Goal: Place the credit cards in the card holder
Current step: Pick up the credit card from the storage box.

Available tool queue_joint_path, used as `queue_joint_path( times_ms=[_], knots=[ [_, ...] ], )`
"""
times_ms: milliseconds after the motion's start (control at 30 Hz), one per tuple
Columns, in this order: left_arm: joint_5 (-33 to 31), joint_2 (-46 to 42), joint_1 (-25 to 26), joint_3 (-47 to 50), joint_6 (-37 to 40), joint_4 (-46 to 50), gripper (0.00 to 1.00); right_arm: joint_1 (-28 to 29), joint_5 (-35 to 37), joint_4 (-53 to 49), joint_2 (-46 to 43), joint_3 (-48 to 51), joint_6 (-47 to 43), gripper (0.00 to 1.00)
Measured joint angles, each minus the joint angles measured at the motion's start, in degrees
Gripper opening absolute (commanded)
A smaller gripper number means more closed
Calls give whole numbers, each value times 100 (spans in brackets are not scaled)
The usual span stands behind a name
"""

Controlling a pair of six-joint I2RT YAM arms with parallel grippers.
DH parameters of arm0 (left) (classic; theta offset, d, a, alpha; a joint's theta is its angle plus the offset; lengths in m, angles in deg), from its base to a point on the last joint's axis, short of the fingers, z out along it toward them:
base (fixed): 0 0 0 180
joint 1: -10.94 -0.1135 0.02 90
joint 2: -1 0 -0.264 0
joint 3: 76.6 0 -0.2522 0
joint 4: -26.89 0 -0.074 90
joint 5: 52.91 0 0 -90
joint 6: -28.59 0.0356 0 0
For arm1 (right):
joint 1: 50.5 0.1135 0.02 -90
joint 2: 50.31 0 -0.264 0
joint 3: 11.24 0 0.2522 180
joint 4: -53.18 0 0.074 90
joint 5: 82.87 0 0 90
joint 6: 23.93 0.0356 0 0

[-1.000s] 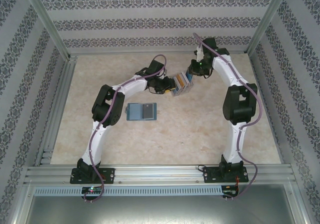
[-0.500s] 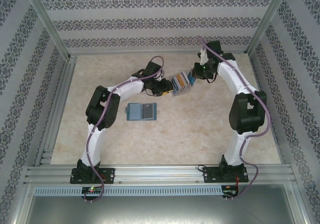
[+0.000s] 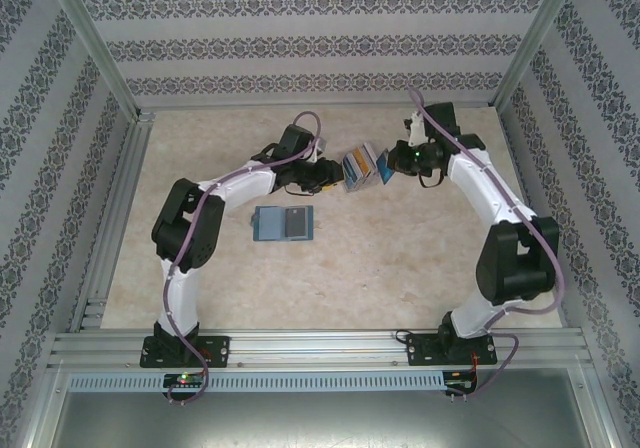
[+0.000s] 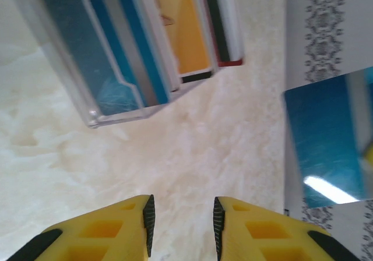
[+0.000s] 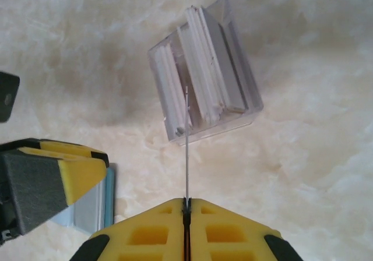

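Note:
The credit cards [image 3: 358, 163] stand fanned in a clear plastic stand [image 4: 116, 57] at the table's far middle; blue, orange and red edges show in the left wrist view. My right gripper [image 5: 186, 201] is shut on one blue card [image 4: 326, 144], seen edge-on [image 5: 186, 144] just right of the stand and clear of it. My left gripper [image 4: 182, 205] hovers left of the stand, open, with bare table between its fingers. The card holder [image 3: 284, 223], a teal wallet, lies open flat nearer the arms with a grey rectangle [image 3: 298, 222] on its right half.
Patterned walls and metal rails [image 3: 120, 198] close in the pale marble-look table. The left arm's elbow [image 3: 185, 233] bulges out left of the wallet. The right arm's elbow [image 3: 515, 258] sits far right. Bare table lies between the wallet and the right arm.
My right gripper has drawn the blue card away from the stand towards the right, its elbow swinging outward. The left arm's elbow has shifted left; its gripper stays beside the stand.

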Motion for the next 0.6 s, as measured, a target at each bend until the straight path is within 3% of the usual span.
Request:
queue_joint_path(
  times_ms=[233, 600],
  knots=[
    [382, -291, -4, 822, -278, -992, 35, 85, -376, 870, -509, 1156, 428, 11],
    [750, -1196, -4, 1899, -345, -1502, 35, 378, -741, 2138, -1287, 2424, 1073, 11]
  ],
)
